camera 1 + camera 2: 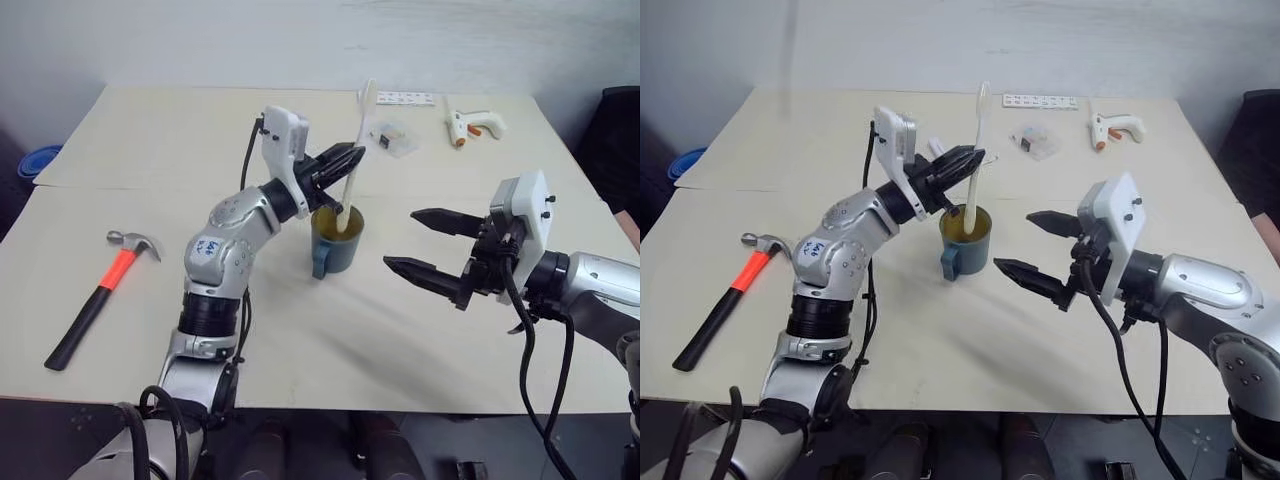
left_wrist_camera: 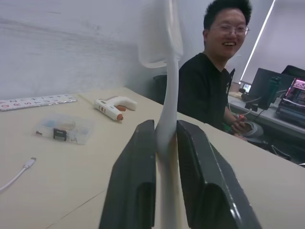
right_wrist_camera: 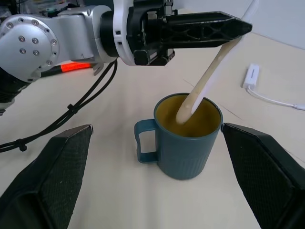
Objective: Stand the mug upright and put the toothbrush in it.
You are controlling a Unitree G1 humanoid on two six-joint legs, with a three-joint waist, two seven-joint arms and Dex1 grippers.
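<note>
The slim cream-white plastic toothbrush (image 1: 352, 170) stands nearly upright, handle end already inside the dark teal ribbed mug (image 1: 335, 242) standing upright mid-table, bristled head up – clamped mid-shaft by the left gripper (image 1: 343, 162) directly above the rim. The right gripper (image 1: 425, 243) waits beside the mug, fingers spread, empty – the toothbrush's lower tip is visible in the mug's opening

The mug (image 1: 335, 243) stands upright near the middle of the table, teal-blue and ribbed outside, yellowish inside, its loop handle turned toward the robot. The toothbrush (image 1: 354, 166), slim and cream-white, rises steeply from the mug, its handle end inside the opening and its bristled head uppermost, leaning slightly away from the robot.
</note>
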